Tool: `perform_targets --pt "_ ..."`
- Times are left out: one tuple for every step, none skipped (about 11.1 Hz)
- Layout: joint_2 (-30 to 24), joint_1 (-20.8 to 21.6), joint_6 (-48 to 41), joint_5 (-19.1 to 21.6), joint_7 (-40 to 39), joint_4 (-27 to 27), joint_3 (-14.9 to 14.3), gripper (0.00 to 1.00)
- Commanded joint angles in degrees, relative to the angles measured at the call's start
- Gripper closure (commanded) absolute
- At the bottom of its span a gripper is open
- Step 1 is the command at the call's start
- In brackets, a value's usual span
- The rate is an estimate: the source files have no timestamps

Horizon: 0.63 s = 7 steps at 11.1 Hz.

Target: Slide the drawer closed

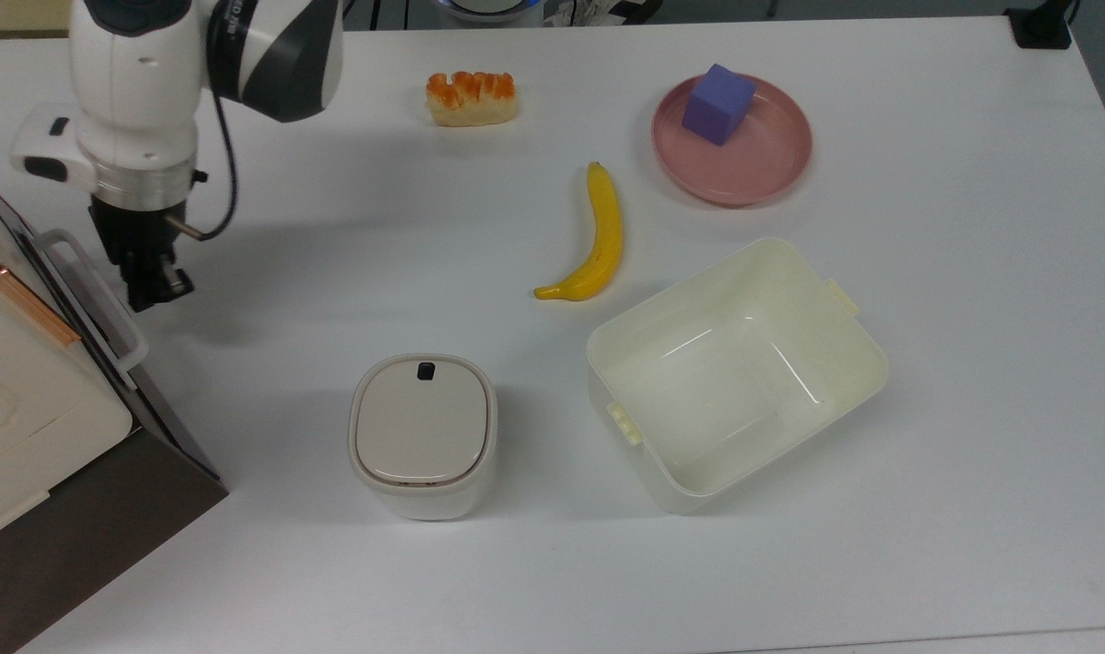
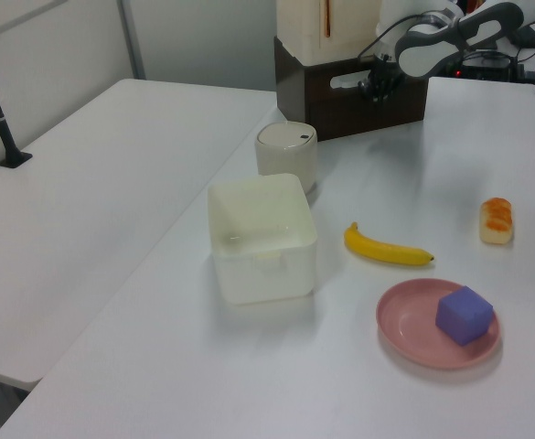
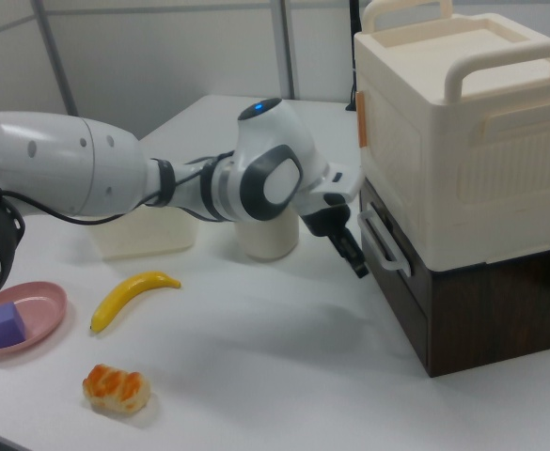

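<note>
Pincer [image 1: 157, 292]: clenched and empty, just beside the drawer [image 1: 66, 295] handle.
Top view: drawer front flush with the cabinet [image 1: 107, 509] at the bench [image 1: 552, 563] edge, apparently closed. Left view: pincer [image 2: 377, 87] level with the handle, placed for pushing. Right view: pincer [image 3: 357, 266] apart from the handle.

No legible txt, labels, brands or nos. on anything here.

The setting was a robotics lab: a white Franka arm [image 3: 86, 174] worked on plain white tables [image 2: 112, 183] bounded by grey partition panels [image 3: 162, 47], upper left.
</note>
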Motion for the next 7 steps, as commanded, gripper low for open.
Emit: perform_targets --pt "-7.5 2.51 -13.41 5.28 -13.87 -2.19 3.2 1.0" --pt "-8.56 3.12 -15.45 6.79 -16.17 -2.18 3.39 1.0" --pt "-10.05 4.52 -18.51 7.33 -18.28 -2.18 3.39 0.99" --pt "-11.11 6.19 -20.63 7.42 -19.35 -2.18 3.39 0.98" --pt "-12.07 7.6 -21.87 7.42 -19.62 -2.36 3.39 0.97" --pt "-12.95 9.0 -23.1 7.42 -20.06 -2.36 3.39 0.97" --pt "-14.09 9.89 -24.33 7.51 -21.02 -2.1 3.39 0.97"
